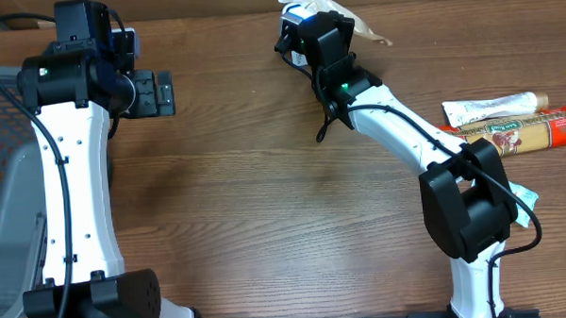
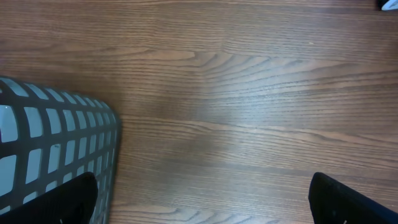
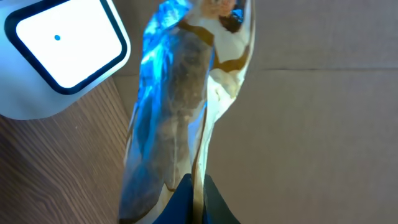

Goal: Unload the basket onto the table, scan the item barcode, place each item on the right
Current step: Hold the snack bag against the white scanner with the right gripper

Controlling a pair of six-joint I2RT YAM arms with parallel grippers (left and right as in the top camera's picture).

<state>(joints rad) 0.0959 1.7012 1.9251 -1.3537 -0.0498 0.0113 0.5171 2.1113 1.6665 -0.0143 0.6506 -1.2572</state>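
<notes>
I have the right end effector (image 3: 196,202) clenched on the crinkled cream-and-brown pouch (image 3: 180,93), which sits just beside the white scanner with a blue-rimmed window (image 3: 62,50) at the far edge of the wooden worktop (image 2: 249,93). Blue light washes the pouch, so I judge scanning is in hand. Next I'd square the barcode face to the window. My left end effector (image 2: 211,199) hangs released near the grey mesh basket (image 2: 56,143).

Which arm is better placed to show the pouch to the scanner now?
Right. Its gripper is shut on the pouch, right beside the scanner. The left gripper is open and empty, over the table by the basket.
</notes>
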